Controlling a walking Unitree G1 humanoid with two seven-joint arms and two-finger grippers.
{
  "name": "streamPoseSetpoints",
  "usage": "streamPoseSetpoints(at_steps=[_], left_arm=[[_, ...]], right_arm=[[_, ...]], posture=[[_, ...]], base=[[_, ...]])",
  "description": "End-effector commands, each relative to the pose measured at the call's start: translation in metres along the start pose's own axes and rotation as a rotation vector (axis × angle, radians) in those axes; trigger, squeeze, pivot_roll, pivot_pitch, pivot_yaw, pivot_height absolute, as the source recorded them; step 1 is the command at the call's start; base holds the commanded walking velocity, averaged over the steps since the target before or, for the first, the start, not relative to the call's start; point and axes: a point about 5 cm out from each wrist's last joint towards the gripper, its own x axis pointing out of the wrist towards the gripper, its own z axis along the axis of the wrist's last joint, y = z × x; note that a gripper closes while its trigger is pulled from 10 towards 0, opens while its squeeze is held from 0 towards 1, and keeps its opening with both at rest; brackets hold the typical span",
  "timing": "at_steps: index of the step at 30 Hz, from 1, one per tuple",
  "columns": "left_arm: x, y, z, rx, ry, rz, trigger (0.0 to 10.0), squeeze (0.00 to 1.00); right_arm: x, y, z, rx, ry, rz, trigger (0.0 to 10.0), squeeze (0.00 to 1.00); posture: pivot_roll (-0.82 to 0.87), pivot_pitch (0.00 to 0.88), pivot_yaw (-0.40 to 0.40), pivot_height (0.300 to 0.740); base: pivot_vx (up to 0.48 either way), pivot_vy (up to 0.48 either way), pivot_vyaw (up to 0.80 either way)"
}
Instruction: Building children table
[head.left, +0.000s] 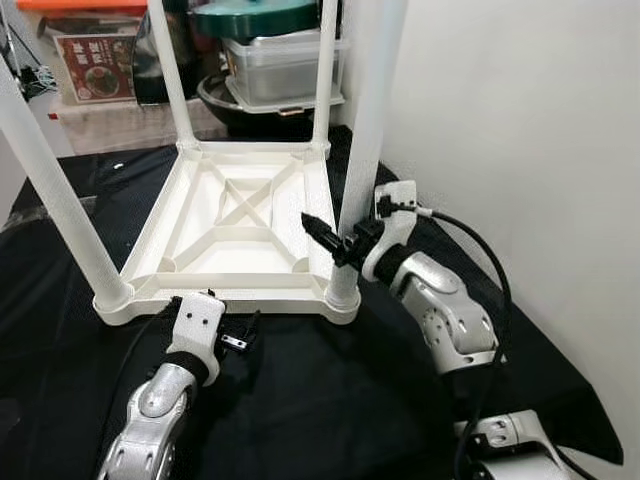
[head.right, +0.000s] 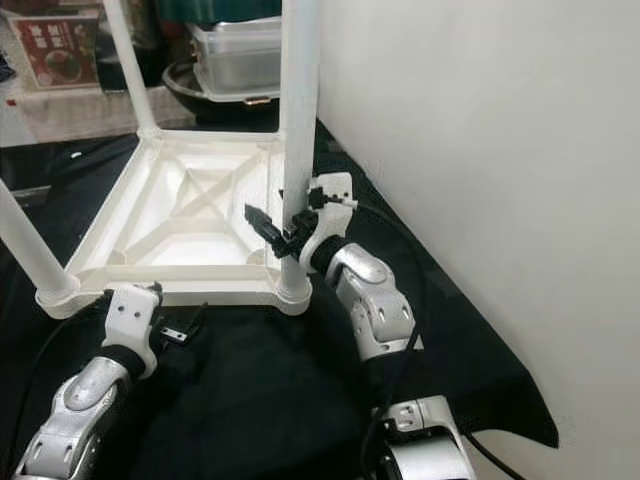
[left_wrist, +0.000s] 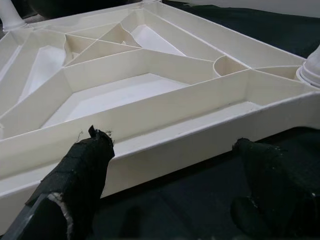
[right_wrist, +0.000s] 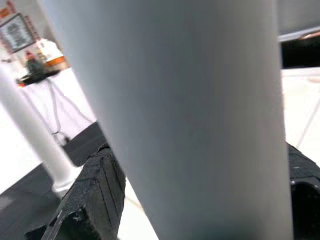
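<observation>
A white plastic children's table (head.left: 230, 298) lies upside down on a black cloth, ribbed underside facing up. Four white legs stand in its corner sockets. My right gripper (head.left: 345, 245) is shut on the near right leg (head.left: 365, 130) just above its socket. In the right wrist view the leg (right_wrist: 200, 120) runs between the two black fingers (right_wrist: 95, 195). My left gripper (head.left: 238, 340) stands open low over the cloth, just in front of the table's near rim (left_wrist: 165, 150). Nothing is between its fingers (left_wrist: 82, 175).
A white wall (head.left: 520, 120) runs close along the right side. Behind the table stand a lidded grey container on a dark pan (head.left: 280, 65) and a box with a red picture (head.left: 95, 65). The cloth's edge (head.left: 585, 410) drops off at the near right.
</observation>
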Motion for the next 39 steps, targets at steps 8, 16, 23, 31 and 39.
streamPoseSetpoints(at_steps=[8,16,23,31,39], left_arm=[[-0.004,0.002,-0.003,0.01,0.014,0.016,10.0,0.0],[-0.013,-0.001,-0.001,0.0,0.01,0.032,10.0,0.0],[-0.044,-0.008,0.004,-0.008,0.019,0.071,10.0,0.0],[-0.088,-0.027,0.003,-0.065,0.066,0.145,10.0,0.0],[-0.095,-0.029,-0.003,-0.065,0.102,0.165,10.0,0.0]], right_arm=[[0.013,0.052,-0.051,0.049,0.131,0.298,0.0,0.0],[-0.031,-0.029,-0.08,0.019,0.306,-0.86,0.0,0.0],[-0.075,-0.03,-0.051,-0.251,0.279,-0.904,0.0,0.0],[-0.052,-0.002,-0.019,-0.11,0.108,-0.558,10.0,1.0],[-0.032,0.011,-0.003,-0.161,0.082,-0.092,10.0,0.0]], posture=[[0.14,0.0,-0.067,0.74],[0.13,0.0,-0.061,0.74],[0.11,0.0,-0.051,0.74],[0.14,0.0,-0.054,0.74],[0.16,0.0,-0.078,0.74]], base=[[0.0,0.0,0.0],[0.0,0.0,0.0],[0.0,0.0,0.0],[0.0,0.0,0.0],[0.0,0.0,0.0]])
